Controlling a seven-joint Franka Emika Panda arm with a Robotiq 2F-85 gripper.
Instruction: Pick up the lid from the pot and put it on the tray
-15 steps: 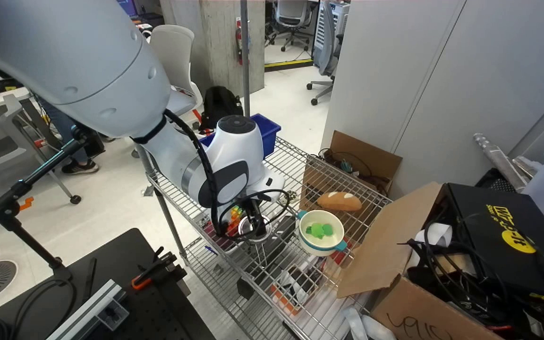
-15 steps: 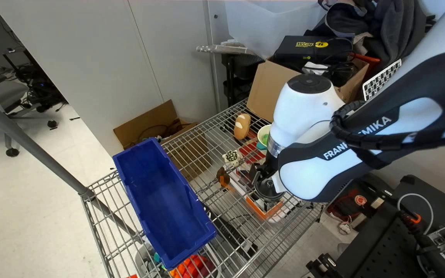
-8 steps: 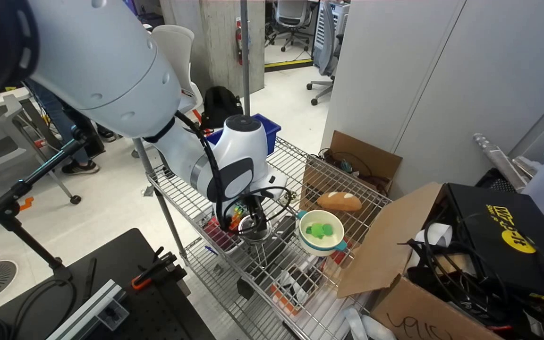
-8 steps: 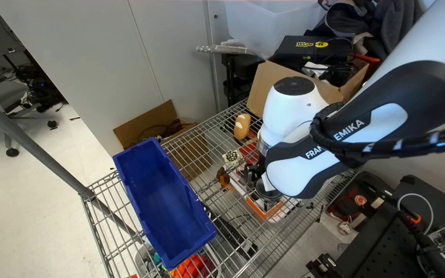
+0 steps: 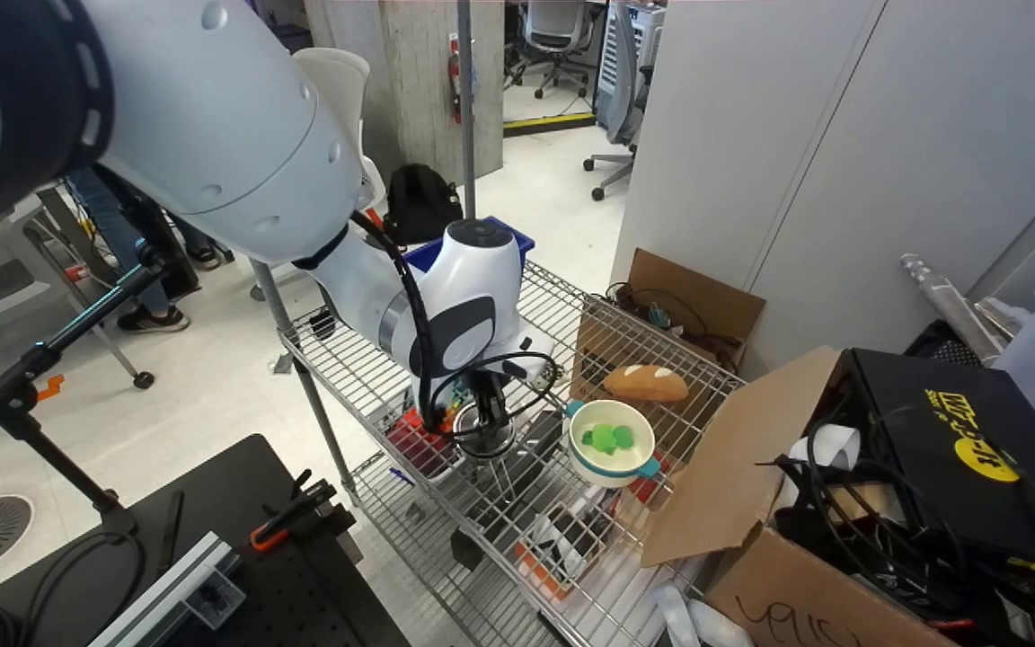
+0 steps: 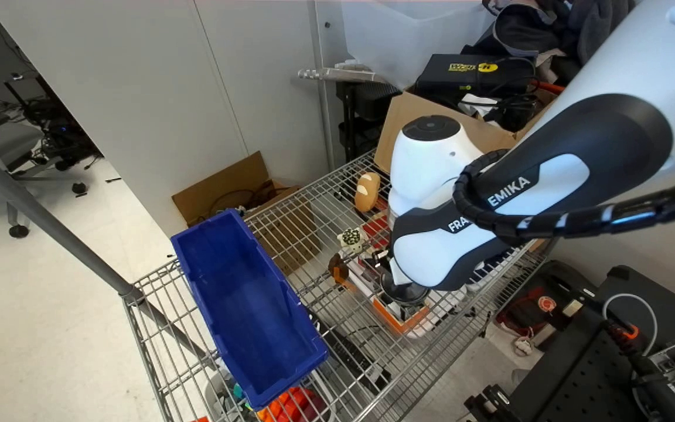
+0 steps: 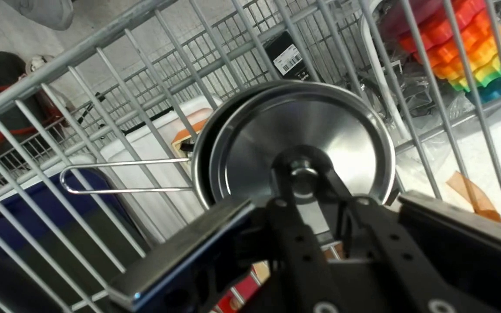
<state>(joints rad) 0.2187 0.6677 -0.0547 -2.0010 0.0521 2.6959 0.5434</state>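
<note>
A white robot arm [image 5: 230, 126] with black sections leans over a wire table [image 5: 553, 292], its pincer [image 7: 306, 180] pointing down at the end. A cardboard box [image 5: 733, 467] with one flap raised is well apart from the pincer. So is a blue bin [image 6: 252, 305], which sits on the table. Below the wires, off to one side of the pincer, is a rainbow-coloured ridged toy [image 7: 442, 48]. Near the pincer stands a cream bowl [image 5: 612, 463] with teal handles; farther from it lies a bread loaf [image 5: 646, 384] with pale slashes. Directly under the pincer is the silver metal pot [image 7: 201, 169], its long looped wire handle [image 7: 124, 164] reaching out sideways. The shiny round lid [image 7: 294, 130] is over the pot's mouth, right beneath the pincer and off centre, so a dark crescent of the pot's inside shows on the handle side; I cannot tell whether it rests there or is slightly raised. A white figurine [image 6: 352, 239] with dark spots is near the pincer. Green pieces [image 5: 605, 438] lie in the bowl. Smallest is the lid's knob [image 7: 304, 171]: the pincer is nearly closed, its black fingers [image 7: 286, 217] on either side of the knob, gripping the lid by it.
</note>
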